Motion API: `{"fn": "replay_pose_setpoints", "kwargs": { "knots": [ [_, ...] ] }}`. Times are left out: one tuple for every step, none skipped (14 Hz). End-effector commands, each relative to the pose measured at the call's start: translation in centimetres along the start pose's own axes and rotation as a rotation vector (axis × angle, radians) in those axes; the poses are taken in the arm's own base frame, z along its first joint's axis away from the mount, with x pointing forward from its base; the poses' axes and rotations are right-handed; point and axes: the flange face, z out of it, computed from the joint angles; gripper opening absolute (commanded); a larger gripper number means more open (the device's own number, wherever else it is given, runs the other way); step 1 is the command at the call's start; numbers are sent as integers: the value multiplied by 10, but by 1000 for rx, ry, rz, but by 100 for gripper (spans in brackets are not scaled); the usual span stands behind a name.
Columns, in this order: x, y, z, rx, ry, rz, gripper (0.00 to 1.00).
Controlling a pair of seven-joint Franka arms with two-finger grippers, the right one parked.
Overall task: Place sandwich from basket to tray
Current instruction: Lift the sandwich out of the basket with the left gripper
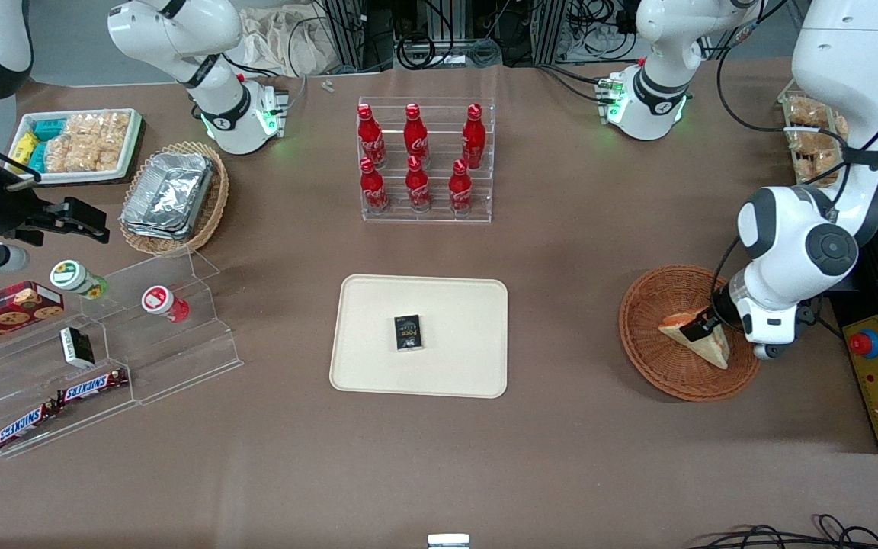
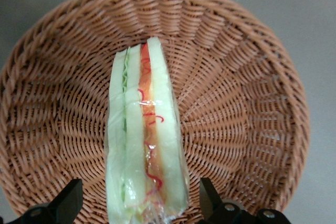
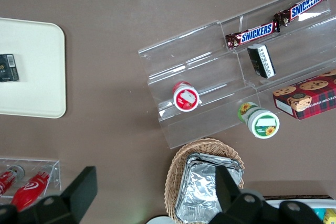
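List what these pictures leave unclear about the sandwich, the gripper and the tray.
- Gripper over the sandwich in the basket: front view, the arm's wrist covers the fingertips; contact can't be judged.
- Sandwich: wrist view, its near end is cut off by the picture's edge; fingers stand apart on either side.
- Small black box on the tray: print too small to read.
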Motion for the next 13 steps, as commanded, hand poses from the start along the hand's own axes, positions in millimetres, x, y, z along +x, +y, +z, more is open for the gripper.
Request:
{"fn": "replay_pose_setpoints", "kwargs": {
  "knots": [
    [8, -7, 19, 7, -2, -36, 100],
    [10, -3, 19, 3, -1, -56, 100],
    [11, 2, 22, 0, -3, -88, 98],
    [10, 6, 26, 0, -5, -121, 88],
    [10, 9, 25, 4, 5, -139, 69],
    [10, 10, 24, 11, 15, -149, 46],
    [10, 9, 25, 16, 19, -156, 28],
    [10, 10, 24, 16, 19, -153, 17],
    [9, 12, 23, 14, 21, -147, 11],
    [11, 15, 17, 10, 27, -143, 8],
    [13, 18, 10, 10, 31, -142, 0],
    [15, 21, 3, 20, 26, -142, 0],
    [18, 28, -13, 29, 22, -134, 0]
  ]
}}
